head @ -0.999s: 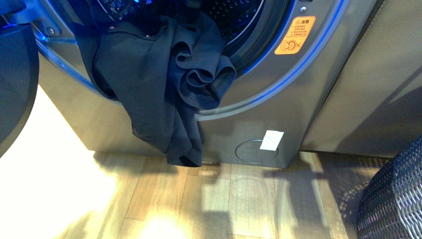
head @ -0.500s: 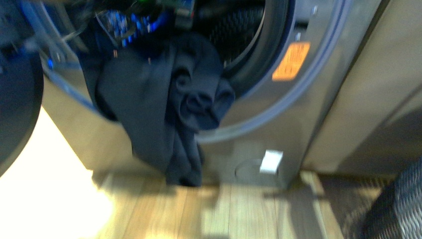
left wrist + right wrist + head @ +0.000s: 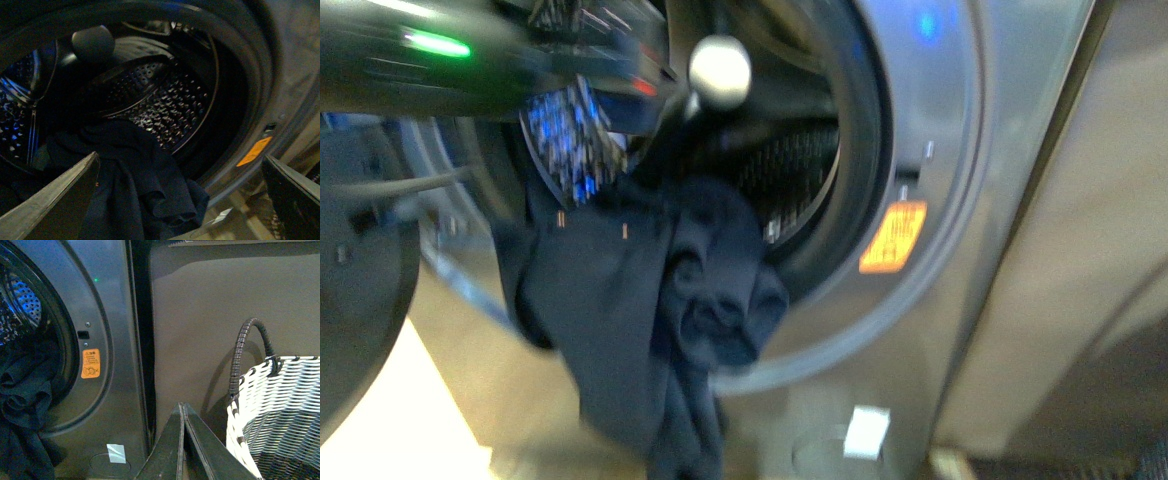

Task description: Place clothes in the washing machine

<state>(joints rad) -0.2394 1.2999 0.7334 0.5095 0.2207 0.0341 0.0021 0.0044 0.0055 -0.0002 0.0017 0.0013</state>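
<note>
Dark navy clothes [image 3: 650,320] drape out of the washing machine [image 3: 940,250] over the lower rim of its round opening.

The cloth is bunched in soft folds, part inside against the holed drum [image 3: 170,105], part hanging down the front panel; the left gripper [image 3: 180,200] is spread wide before the opening, the clothes between and beyond its fingers (untouched, as far as shows); the right gripper [image 3: 183,440] is pressed together, well apart beside a woven basket [image 3: 280,405]; the drum behind looks roomy.
</note>
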